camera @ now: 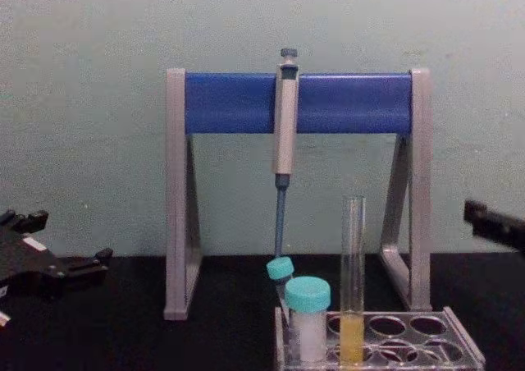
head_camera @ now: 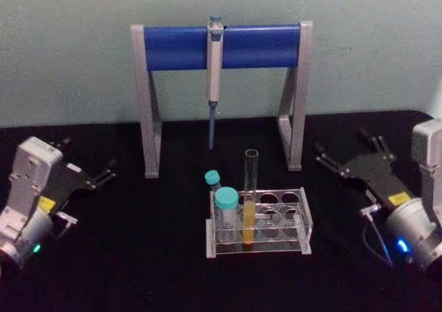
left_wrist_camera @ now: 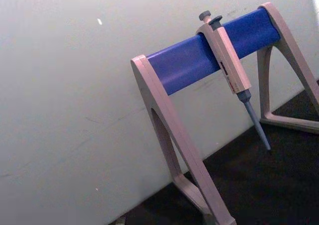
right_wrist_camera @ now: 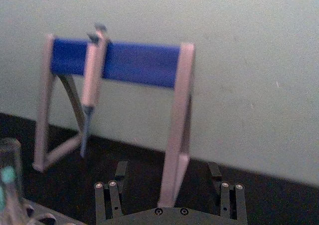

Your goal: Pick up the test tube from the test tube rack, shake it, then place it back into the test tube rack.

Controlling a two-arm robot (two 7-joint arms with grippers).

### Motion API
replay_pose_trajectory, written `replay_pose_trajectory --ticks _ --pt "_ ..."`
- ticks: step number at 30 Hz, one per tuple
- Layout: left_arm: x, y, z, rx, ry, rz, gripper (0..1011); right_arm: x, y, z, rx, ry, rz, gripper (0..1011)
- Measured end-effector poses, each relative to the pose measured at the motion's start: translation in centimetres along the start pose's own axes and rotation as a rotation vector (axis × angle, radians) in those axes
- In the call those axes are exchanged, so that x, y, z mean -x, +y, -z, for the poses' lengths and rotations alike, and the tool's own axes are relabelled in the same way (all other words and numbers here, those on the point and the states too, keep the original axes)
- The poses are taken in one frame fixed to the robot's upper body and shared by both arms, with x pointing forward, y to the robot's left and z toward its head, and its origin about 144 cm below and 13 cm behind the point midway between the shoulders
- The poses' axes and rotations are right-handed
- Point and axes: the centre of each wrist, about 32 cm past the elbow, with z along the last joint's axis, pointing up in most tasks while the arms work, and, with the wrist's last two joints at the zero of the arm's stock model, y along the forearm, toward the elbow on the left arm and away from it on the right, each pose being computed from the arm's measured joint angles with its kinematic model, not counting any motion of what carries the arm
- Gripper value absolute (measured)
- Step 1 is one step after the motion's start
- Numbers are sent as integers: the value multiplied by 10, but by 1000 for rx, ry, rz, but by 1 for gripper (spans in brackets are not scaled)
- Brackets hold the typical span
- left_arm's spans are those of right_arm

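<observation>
The test tube [head_camera: 251, 196] is standing upright in the test tube rack [head_camera: 304, 219] near the worktop's [head_camera: 138, 257] front edge. No readable writing is showing. The left gripper [head_camera: 103, 176] and right gripper [head_camera: 330, 160] are sitting at opposite side edges, fingers apart, holding nothing.

A grey-and-blue pipette stand [head_camera: 221, 46] sits at the back of the black bench [head_camera: 138, 257], a pipette [head_camera: 214, 70] hanging from its bar; two teal-capped vials [head_camera: 226, 200] stand nearer the front, one upright and the smaller one leaning.
</observation>
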Motion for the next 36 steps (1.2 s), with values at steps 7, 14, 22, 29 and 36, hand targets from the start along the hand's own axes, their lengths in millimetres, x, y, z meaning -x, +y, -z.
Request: replay_pose_trajectory --ticks 7,14,22,29,36 --pt "0 0 0 0 0 0 1001 7 -3 23 91 0 54 1000" --pt "0 0 0 0 0 0 1001 10 -6 37 150 5 82 1000" --pt "0 0 0 0 0 0 1001 13 -7 52 219 28 94 1000" --pt "0 0 0 0 0 0 1001 13 -7 55 234 35 96 1000" --pt "0 0 0 0 0 0 1001 13 -7 55 233 34 94 1000"
